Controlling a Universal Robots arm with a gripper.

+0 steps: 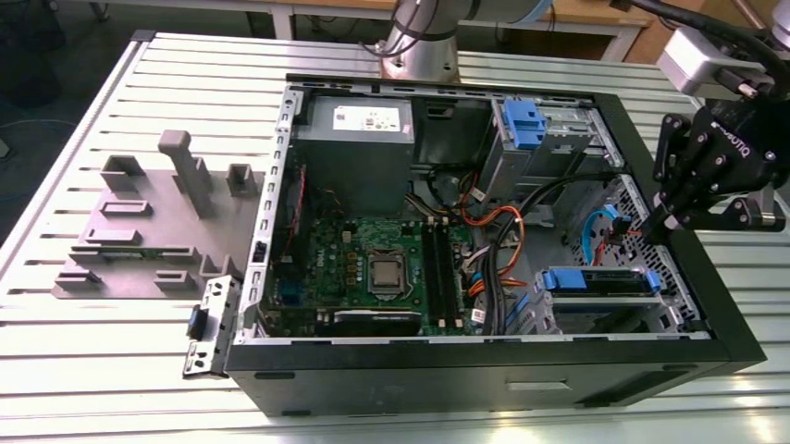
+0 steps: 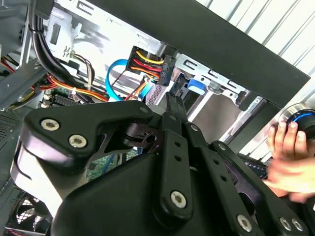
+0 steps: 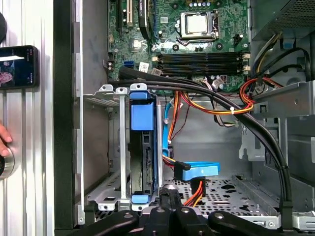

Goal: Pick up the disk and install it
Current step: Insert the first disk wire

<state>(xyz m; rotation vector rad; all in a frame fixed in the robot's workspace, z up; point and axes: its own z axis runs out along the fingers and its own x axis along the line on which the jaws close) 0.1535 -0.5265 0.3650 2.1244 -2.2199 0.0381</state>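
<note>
The disk (image 1: 600, 280) sits in the lower drive cage of the open computer case (image 1: 494, 370), its blue rails showing. In the first wrist view the disk (image 3: 146, 162) stands edge-on between the cage's metal walls, with a blue rail (image 3: 142, 116) at its end. My gripper (image 1: 650, 225) hangs over the case's wall on the exterior view's right, just beside that cage. Its fingers (image 2: 172, 105) are pressed together and hold nothing. In the first wrist view the gripper (image 3: 170, 198) tips point into the case floor near the blue and orange cables.
A grey power-supply box (image 1: 358, 139) and a motherboard (image 1: 383, 264) lie inside the case. A second blue bracket (image 1: 524, 125) sits in the upper bay. A grey moulded fixture (image 1: 148, 222) lies on the table. A person's hand (image 2: 290, 157) and a phone (image 3: 18, 66) are beside the case.
</note>
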